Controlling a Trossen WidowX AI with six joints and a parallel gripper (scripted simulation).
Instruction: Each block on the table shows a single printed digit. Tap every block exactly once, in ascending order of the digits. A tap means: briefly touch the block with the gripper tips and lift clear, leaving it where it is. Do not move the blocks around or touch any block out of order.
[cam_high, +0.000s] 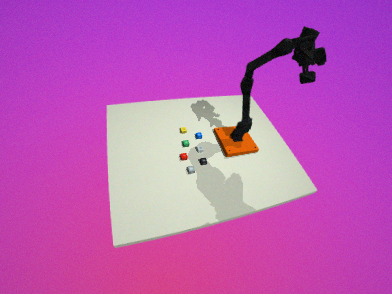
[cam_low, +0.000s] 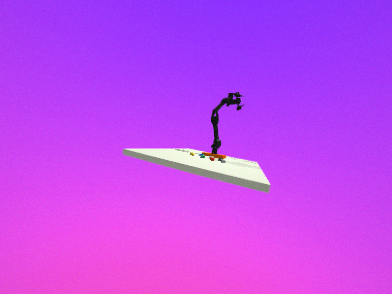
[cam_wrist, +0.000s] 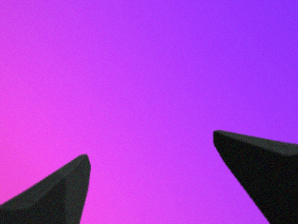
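Observation:
My gripper (cam_wrist: 152, 148) is open and empty, held high above the table and well away from the blocks. In the top view, a yellow block (cam_high: 183, 130) (cam_low: 192, 154), a blue block (cam_high: 199, 135), a green block (cam_high: 186, 143), a light grey block (cam_high: 200, 149), a red block (cam_high: 184, 156) (cam_low: 212, 159), a black block (cam_high: 203, 161) and a grey block (cam_high: 190, 170) rest apart on the table (cam_high: 145, 200) (cam_low: 165, 156). The printed digits are too small to read. No block shows in the wrist view.
The orange base plate (cam_high: 240, 148) of the arm stands to the right of the blocks in the top view. The black arm (cam_high: 246, 85) (cam_low: 215, 130) rises from it and bends away from the blocks. The arm's shadow falls across the table and near some blocks.

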